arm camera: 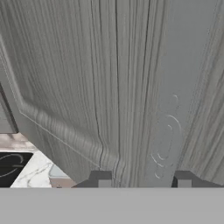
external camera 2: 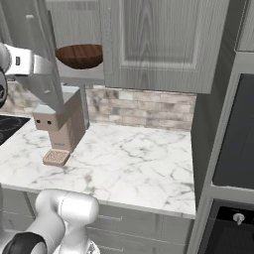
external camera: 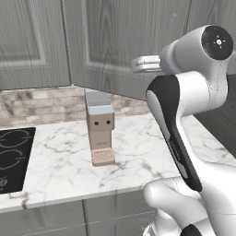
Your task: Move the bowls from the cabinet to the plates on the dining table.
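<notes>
Grey brick backsplash (external camera 2: 144, 109) runs behind a white marble tabletop (external camera 2: 134, 158) with grey veins, under a row of grey wall cabinet doors. On that tabletop, toward its back edge, stands a small beige coffee machine (external camera: 100, 126) with a grey top and a drip tray at its foot. A black hob (external camera: 13, 156) is set into the tabletop at its left end in the left base view. Grey base drawers (external camera 2: 144, 225) sit below the front edge, and a dark oven front (external camera 2: 235, 163) rises past the right end.

The cabinet (external camera 2: 158, 44) has one door (external camera 2: 42, 54) swung out toward the robot; through the gap, on the shelf inside, rests the dark brown wood-grain bowl (external camera 2: 80, 55), upright, above the coffee machine. The pale yellow-olive bowl cannot be made out.

The white arm reaches up in front of the cabinet; in the left base view its hand points at a door, with a grey metallic part sticking out at the wrist. In the hand view the pincer (arm camera: 142, 181) faces a grey wood-grain door panel (arm camera: 118, 78) at close range, its two dark fingertips (arm camera: 101, 179) apart with nothing visible between them. Whether the tips touch the panel cannot be told. A slice of the hob and marble shows at the lower left of that view.
</notes>
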{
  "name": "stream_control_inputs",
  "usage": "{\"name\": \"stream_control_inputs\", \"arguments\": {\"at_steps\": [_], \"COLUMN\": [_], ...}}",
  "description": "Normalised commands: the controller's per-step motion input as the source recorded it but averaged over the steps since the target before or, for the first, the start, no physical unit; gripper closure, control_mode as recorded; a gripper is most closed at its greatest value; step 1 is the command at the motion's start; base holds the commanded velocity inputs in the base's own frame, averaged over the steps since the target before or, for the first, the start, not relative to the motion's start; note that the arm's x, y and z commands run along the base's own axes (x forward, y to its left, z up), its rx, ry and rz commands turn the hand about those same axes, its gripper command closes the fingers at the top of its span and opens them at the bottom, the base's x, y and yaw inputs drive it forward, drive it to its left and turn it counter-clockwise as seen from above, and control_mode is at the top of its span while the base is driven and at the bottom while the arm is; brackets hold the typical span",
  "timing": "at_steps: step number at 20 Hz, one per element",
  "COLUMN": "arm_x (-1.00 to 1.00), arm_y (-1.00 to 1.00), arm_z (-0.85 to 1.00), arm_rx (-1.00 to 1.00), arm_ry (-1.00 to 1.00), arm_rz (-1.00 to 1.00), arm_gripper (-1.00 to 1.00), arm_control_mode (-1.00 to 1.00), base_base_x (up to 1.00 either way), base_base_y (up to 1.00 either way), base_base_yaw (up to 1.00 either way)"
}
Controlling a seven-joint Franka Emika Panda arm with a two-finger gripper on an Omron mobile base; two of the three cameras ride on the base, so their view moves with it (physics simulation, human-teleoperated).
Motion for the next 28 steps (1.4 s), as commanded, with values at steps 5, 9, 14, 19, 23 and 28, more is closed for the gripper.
{"name": "stream_control_inputs", "arguments": {"at_steps": [5, 9, 14, 19, 23, 28], "arm_x": [-0.39, -0.35, -0.28, -0.08, 0.0, 0.0], "arm_y": [0.53, 0.49, 0.46, 0.1, 0.0, 0.0], "arm_z": [0.0, 0.0, 0.0, 0.0, 0.0, 0.0], "arm_rx": [0.0, 0.0, 0.0, 0.0, 0.0, 0.0], "arm_ry": [0.0, 0.0, 0.0, 0.0, 0.0, 0.0], "arm_rz": [0.0, 0.0, 0.0, 0.0, 0.0, 0.0], "arm_gripper": [1.0, 1.0, 1.0, 1.0, -1.0, -1.0], "arm_control_mode": [-1.0, -1.0, -1.0, -1.0, -1.0, -1.0], "base_base_x": [0.0, 0.0, 0.0, 0.0, 0.0, 0.0], "base_base_y": [0.0, 0.0, 0.0, 0.0, 0.0, 0.0], "base_base_yaw": [0.0, 0.0, 0.0, 0.0, 0.0, 0.0]}}
